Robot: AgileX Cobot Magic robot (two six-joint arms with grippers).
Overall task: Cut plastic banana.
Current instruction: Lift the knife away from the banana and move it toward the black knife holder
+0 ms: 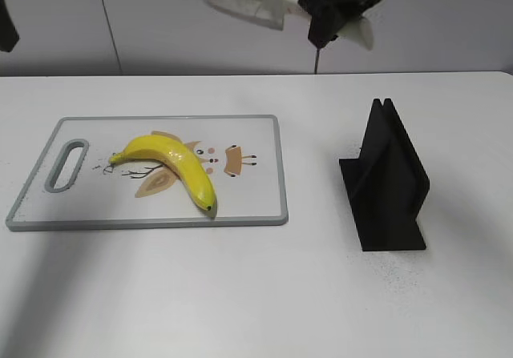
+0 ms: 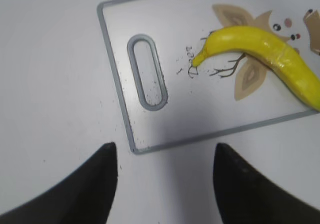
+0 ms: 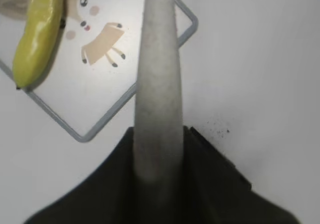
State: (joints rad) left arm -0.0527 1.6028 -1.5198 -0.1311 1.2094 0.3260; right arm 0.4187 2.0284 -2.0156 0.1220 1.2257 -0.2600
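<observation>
Banana (image 1: 176,166) lies whole & uncut on cutting board (image 1: 264,126); right gripper (image 1: 333,14) clamps knife (image 1: 240,2) by handle, high above table, w/ banana well below & to its left; left gripper (image 2: 165,184) gapes empty near board's handle end.

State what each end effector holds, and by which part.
The right end effector holds the knife by its pale handle, blade pointing left, high above the table. The left end effector is open and holds nothing.
</observation>
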